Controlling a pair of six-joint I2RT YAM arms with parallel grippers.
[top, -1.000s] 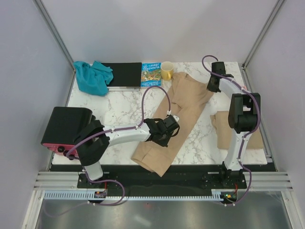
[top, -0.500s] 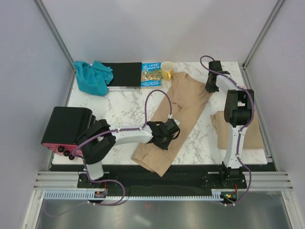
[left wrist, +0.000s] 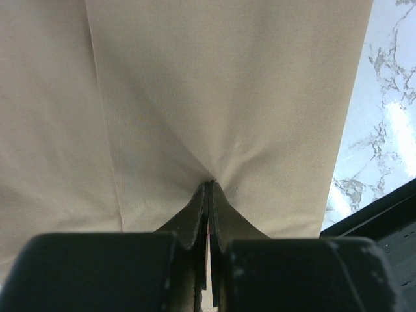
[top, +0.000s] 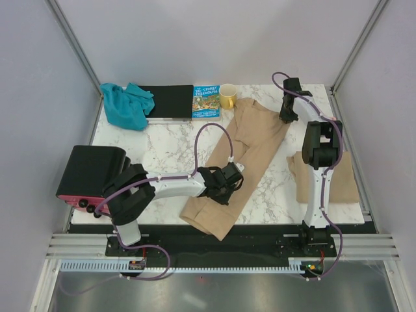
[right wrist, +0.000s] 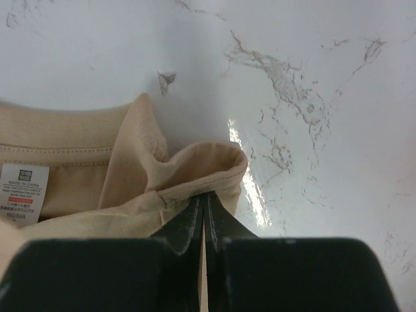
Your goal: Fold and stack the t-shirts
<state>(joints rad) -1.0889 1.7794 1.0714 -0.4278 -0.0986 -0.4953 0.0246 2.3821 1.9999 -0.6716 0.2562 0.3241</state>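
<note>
A tan t-shirt (top: 250, 146) lies stretched out in a long diagonal strip from the far middle of the table to the near edge. My left gripper (top: 225, 185) presses down on its lower half. In the left wrist view that gripper (left wrist: 209, 184) is shut, pinching a fold of the cloth (left wrist: 195, 97). My right gripper (top: 285, 117) sits at the shirt's far right corner. The right wrist view shows this gripper (right wrist: 205, 195) shut on a curled hem (right wrist: 214, 162) beside the neck label (right wrist: 23, 185). A second tan t-shirt (top: 344, 179) lies folded at the right. A teal garment (top: 127, 105) is bunched at the far left.
Along the far edge stand a black board (top: 170, 101), a picture book (top: 206, 102) and a yellow mug (top: 227, 96), the mug close to the shirt's top. A black and red device (top: 91, 175) occupies the near left corner. Grey walls enclose the marble table (top: 169, 146).
The left gripper has closed on the cloth and slid slightly toward the near edge. The right gripper has shifted a little farther back and left with the shirt's corner.
</note>
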